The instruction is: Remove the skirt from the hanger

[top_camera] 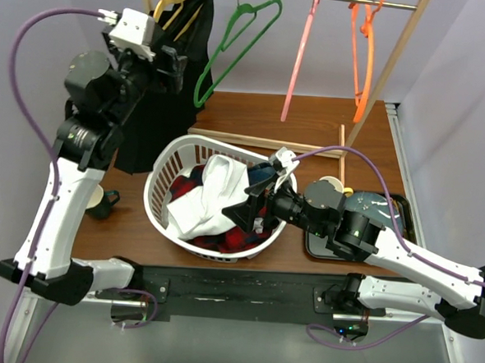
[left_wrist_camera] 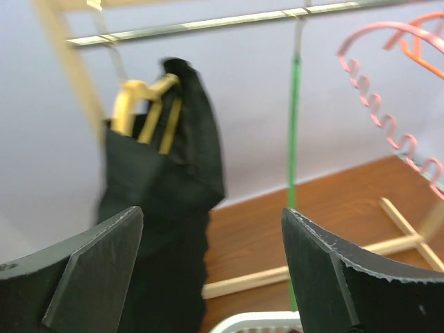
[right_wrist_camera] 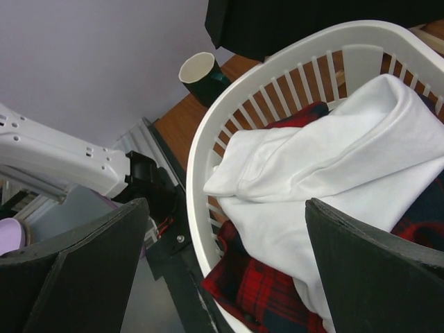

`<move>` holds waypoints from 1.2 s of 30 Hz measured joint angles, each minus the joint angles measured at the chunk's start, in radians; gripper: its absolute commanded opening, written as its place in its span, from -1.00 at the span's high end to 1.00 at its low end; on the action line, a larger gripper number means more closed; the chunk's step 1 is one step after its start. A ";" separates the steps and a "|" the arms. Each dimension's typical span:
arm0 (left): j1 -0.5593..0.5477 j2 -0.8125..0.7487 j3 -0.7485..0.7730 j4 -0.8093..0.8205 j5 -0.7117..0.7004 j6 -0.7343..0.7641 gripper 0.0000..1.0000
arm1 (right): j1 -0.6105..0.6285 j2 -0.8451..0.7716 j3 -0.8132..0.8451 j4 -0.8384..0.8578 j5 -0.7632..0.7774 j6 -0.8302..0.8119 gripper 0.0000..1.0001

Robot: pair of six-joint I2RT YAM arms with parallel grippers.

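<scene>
Your left hand (left_wrist_camera: 214, 232) stands wide open, gripping nothing, near the black skirt (left_wrist_camera: 166, 180). The skirt hangs bunched on its yellow hanger (left_wrist_camera: 132, 104)

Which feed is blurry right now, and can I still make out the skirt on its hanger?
Left wrist view: soft with motion blur, the black fabric skirt and yellow curved hanger smeared but recognisable. Top external view: sharp, evenly lit, no glare. Right wrist view: crisp on the white folded garment in the white slatted plastic basket.
</scene>
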 measured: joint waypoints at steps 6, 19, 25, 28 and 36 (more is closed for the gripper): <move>0.003 0.025 0.159 -0.082 -0.143 0.055 -0.66 | 0.000 0.000 0.000 0.000 -0.007 0.001 -0.96; 0.115 0.237 0.312 -0.293 -0.195 0.054 -0.56 | 0.000 -0.007 -0.001 -0.012 -0.021 0.008 -0.96; 0.155 0.241 0.273 -0.282 -0.127 0.052 -0.50 | 0.000 -0.016 -0.001 -0.024 -0.021 0.008 -0.96; 0.157 0.256 0.273 -0.271 -0.096 0.052 -0.44 | 0.000 -0.016 -0.001 -0.027 -0.021 0.008 -0.96; 0.159 0.291 0.228 -0.243 -0.049 0.064 -0.44 | 0.000 -0.032 -0.007 -0.037 -0.020 0.008 -0.96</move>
